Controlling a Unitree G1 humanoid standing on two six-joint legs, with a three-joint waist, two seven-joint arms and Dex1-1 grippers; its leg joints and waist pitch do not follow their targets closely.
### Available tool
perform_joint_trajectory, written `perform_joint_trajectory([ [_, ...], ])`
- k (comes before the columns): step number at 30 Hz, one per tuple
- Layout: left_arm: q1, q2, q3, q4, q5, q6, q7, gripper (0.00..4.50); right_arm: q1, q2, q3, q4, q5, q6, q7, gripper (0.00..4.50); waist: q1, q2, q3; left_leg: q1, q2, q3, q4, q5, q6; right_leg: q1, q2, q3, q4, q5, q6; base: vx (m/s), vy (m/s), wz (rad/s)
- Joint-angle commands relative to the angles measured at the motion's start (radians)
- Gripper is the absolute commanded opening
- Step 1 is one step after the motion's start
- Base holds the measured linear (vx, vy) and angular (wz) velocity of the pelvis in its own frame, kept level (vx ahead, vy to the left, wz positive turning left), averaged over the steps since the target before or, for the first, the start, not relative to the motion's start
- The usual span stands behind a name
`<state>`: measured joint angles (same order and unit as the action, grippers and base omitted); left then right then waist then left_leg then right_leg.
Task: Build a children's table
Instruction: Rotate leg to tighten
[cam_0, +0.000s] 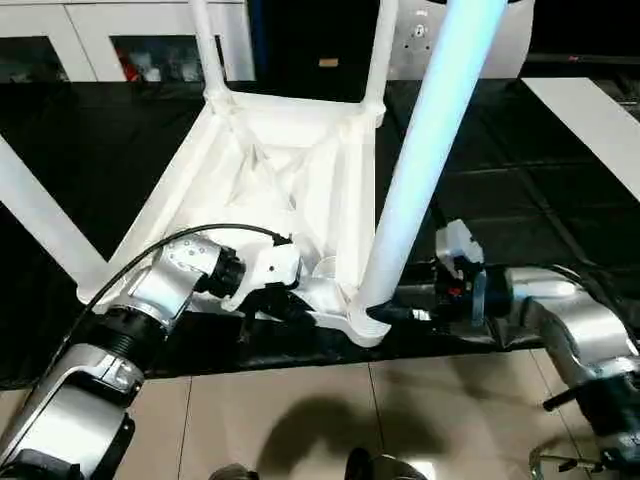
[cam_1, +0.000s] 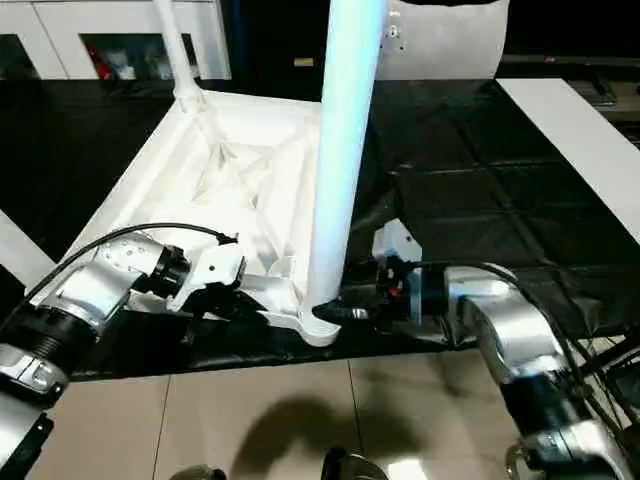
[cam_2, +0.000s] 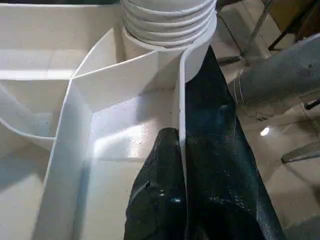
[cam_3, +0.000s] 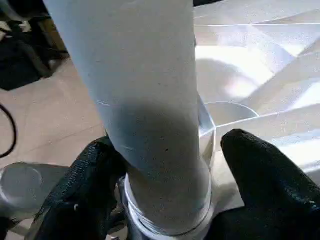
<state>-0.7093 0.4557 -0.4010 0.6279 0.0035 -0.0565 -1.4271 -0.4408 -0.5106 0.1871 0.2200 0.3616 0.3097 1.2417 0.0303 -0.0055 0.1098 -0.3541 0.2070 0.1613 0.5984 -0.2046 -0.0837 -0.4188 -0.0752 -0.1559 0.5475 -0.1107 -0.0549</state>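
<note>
The children's table top (cam_0: 290, 150) lies upside down on the black-covered bench, ribbed underside up. Legs rise from its corners: two far ones (cam_0: 205, 40) (cam_0: 380, 50), one at the left (cam_0: 40, 215), and a near one (cam_0: 420, 170) standing in the front corner socket. My left gripper (cam_2: 181, 150) is shut on the thin rim wall of the top, just beside that socket. My right gripper (cam_3: 165, 165) straddles the base of the near leg. One finger (cam_3: 90, 180) touches the leg, and the other finger (cam_3: 265, 170) stands slightly off it.
White cabinets (cam_0: 90, 40) stand along the back. A flat white board (cam_0: 590, 120) lies on the bench at the far right. The bench's front edge runs just below the table's near corner, with tiled floor (cam_0: 300, 410) beyond it.
</note>
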Motion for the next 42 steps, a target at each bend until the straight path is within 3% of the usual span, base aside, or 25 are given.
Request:
perform_joint_trajectory([
  [1, -0.013, -0.004, -0.023, -0.016, 0.007, -0.019, -0.051, 0.0, -0.032, 0.008, 0.006, 0.033, -0.006, -0.022, 0.018, 3.1, 0.002, -0.009, -0.087, -0.004, 0.022, 0.001, -0.06, -0.077, 0.129, 0.078, -0.071, 0.06, -0.057, -0.401, -0.101, 0.0, 0.0, 0.0],
  [5, -0.024, -0.004, -0.023, -0.004, 0.011, -0.024, -0.055, 0.0, -0.047, 0.006, 0.023, 0.041, 0.0, -0.005, 0.067, 2.79, 0.005, -0.008, -0.087, -0.002, 0.021, 0.003, -0.06, -0.08, 0.123, 0.078, -0.07, 0.061, -0.059, -0.413, -0.092, 0.0, 0.0, 0.0],
  [9, -0.027, -0.004, -0.022, 0.002, 0.01, -0.023, -0.057, 0.0, -0.05, 0.004, 0.031, 0.044, 0.003, 0.006, 0.091, 2.35, 0.007, -0.009, -0.089, -0.004, 0.023, 0.002, -0.06, -0.065, 0.132, 0.079, -0.069, 0.062, -0.053, -0.377, -0.105, 0.0, 0.0, 0.0],
  [15, -0.03, -0.007, -0.01, 0.009, 0.008, 0.003, -0.052, 0.0, -0.044, 0.001, 0.031, 0.028, 0.033, 0.057, 0.121, 2.06, 0.008, -0.007, -0.086, -0.003, 0.022, 0.003, -0.061, -0.074, 0.127, 0.078, -0.069, 0.062, -0.056, -0.397, -0.103, 0.0, 0.0, 0.0],
  [18, -0.029, -0.011, 0.004, 0.0, 0.016, 0.066, -0.005, 0.0, -0.022, 0.016, 0.016, -0.011, 0.059, 0.101, 0.098, 2.05, 0.008, -0.006, -0.084, -0.002, 0.023, 0.003, -0.062, -0.078, 0.121, 0.078, -0.068, 0.061, -0.056, -0.397, -0.105, 0.0, 0.0, 0.0],
  [23, -0.029, -0.063, 0.058, -0.067, -0.007, 0.25, 0.132, 0.0, 0.018, 0.102, 0.011, -0.084, -0.005, 0.136, -0.125, 2.05, 0.002, -0.009, -0.079, 0.002, 0.016, 0.002, -0.063, -0.107, 0.088, 0.075, -0.069, 0.057, -0.072, -0.486, -0.07, 0.0, 0.0, 0.0],
  [25, -0.026, -0.086, 0.07, -0.095, -0.009, 0.297, 0.177, 0.0, 0.023, 0.141, 0.012, -0.093, -0.037, 0.155, -0.212, 2.04, -0.007, -0.011, -0.077, -0.007, 0.013, -0.002, -0.063, -0.104, 0.072, 0.082, -0.068, 0.052, -0.072, -0.506, -0.05, 0.0, 0.0, 0.0],
  [27, -0.024, -0.097, 0.075, -0.108, -0.01, 0.316, 0.199, 0.0, 0.025, 0.157, 0.012, -0.098, -0.048, 0.165, -0.246, 2.03, -0.021, -0.011, -0.076, -0.003, 0.006, 0.001, -0.059, -0.123, 0.074, 0.077, -0.066, 0.05, -0.082, -0.534, -0.036, 0.0, 0.0, 0.0],
  [29, -0.024, -0.16, 0.095, -0.15, 0.002, 0.409, 0.31, 0.0, 0.016, 0.264, -0.005, -0.082, -0.103, 0.195, -0.444, 2.02, -0.039, -0.011, -0.075, -0.004, 0.004, 0.001, -0.057, -0.124, 0.068, 0.074, -0.063, 0.043, -0.086, -0.55, -0.028, 0.0, 0.0, 0.0],
  [32, -0.046, -0.242, 0.124, -0.133, 0.005, 0.466, 0.438, 0.0, -0.013, 0.383, -0.036, -0.029, -0.144, 0.213, -0.655, 2.01, -0.053, -0.008, -0.076, -0.003, 0.0, 0.0, -0.055, -0.126, 0.075, 0.071, -0.062, 0.04, -0.092, -0.56, -0.019, 0.0, 0.0, 0.0],
  [34, -0.057, -0.279, 0.138, -0.115, 0.011, 0.477, 0.508, 0.0, -0.031, 0.436, -0.052, -0.001, -0.165, 0.217, -0.748, 1.99, -0.056, -0.009, -0.078, -0.002, -0.002, 0.0, -0.054, -0.128, 0.078, 0.07, -0.062, 0.038, -0.094, -0.56, -0.014, 0.0, 0.0, 0.0],
  [35, -0.066, -0.31, 0.143, -0.089, 0.027, 0.458, 0.575, 0.0, -0.057, 0.484, -0.059, 0.041, -0.197, 0.207, -0.844, 1.99, -0.059, -0.001, -0.08, -0.003, 0.0, -0.002, -0.054, -0.122, 0.082, 0.072, -0.061, 0.039, -0.09, -0.539, -0.019, 0.0, 0.0, 0.0],
  [38, -0.071, -0.342, 0.137, -0.061, 0.046, 0.406, 0.64, 0.0, -0.089, 0.54, -0.065, 0.098, -0.223, 0.157, -0.926, 1.99, -0.066, -0.002, -0.084, -0.001, 0.0, -0.002, -0.054, -0.13, 0.09, 0.071, -0.062, 0.04, -0.09, -0.515, -0.03, 0.0, 0.0, 0.0],
  [39, -0.068, -0.346, 0.134, -0.065, 0.055, 0.398, 0.648, 0.0, -0.091, 0.554, -0.067, 0.102, -0.233, 0.142, -0.938, 2.33, -0.065, -0.003, -0.083, -0.001, 0.001, -0.002, -0.056, -0.129, 0.094, 0.072, -0.062, 0.042, -0.089, -0.506, -0.032, 0.0, 0.0, 0.0],
  [42, -0.056, -0.346, 0.129, -0.072, 0.071, 0.37, 0.655, 0.0, -0.087, 0.589, -0.102, 0.099, -0.243, 0.101, -0.992, 2.7, -0.062, -0.002, -0.087, -0.005, 0.005, -0.003, -0.058, -0.099, 0.113, 0.075, -0.065, 0.049, -0.077, -0.447, -0.049, 0.0, 0.0, 0.0],
])
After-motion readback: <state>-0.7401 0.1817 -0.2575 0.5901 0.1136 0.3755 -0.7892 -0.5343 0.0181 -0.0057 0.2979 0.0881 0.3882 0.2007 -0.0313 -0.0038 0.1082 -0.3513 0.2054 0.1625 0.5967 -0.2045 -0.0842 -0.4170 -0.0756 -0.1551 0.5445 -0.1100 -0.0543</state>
